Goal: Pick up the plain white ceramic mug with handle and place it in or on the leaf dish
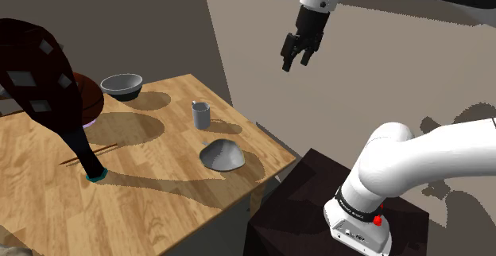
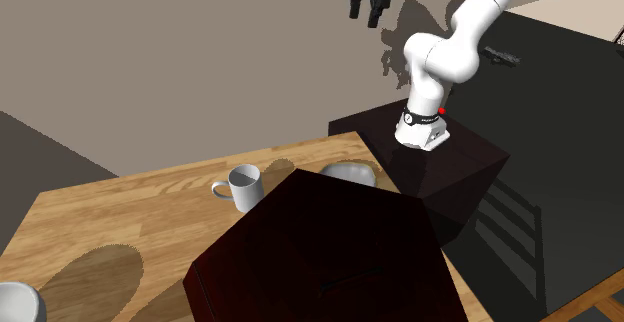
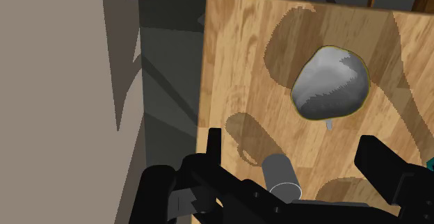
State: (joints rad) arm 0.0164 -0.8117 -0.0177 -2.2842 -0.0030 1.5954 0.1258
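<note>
A small pale grey mug stands upright on the wooden table, near its far edge. The leaf dish, a shallow grey dish with a short stem, lies just beside the mug, toward the stand. My gripper hangs open high above the table's far edge, empty and well clear of both. In the second exterior view the mug looks white, with its handle toward that view's left and the leaf dish to its right; the gripper is near the top. In the wrist view the mug sits between the open fingers, with the leaf dish farther out.
A grey bowl sits at the table's back. A large dark red object with pale patches stands on a narrow foot at the shoulder view's left and blocks the second exterior view's front. The black stand adjoins the table.
</note>
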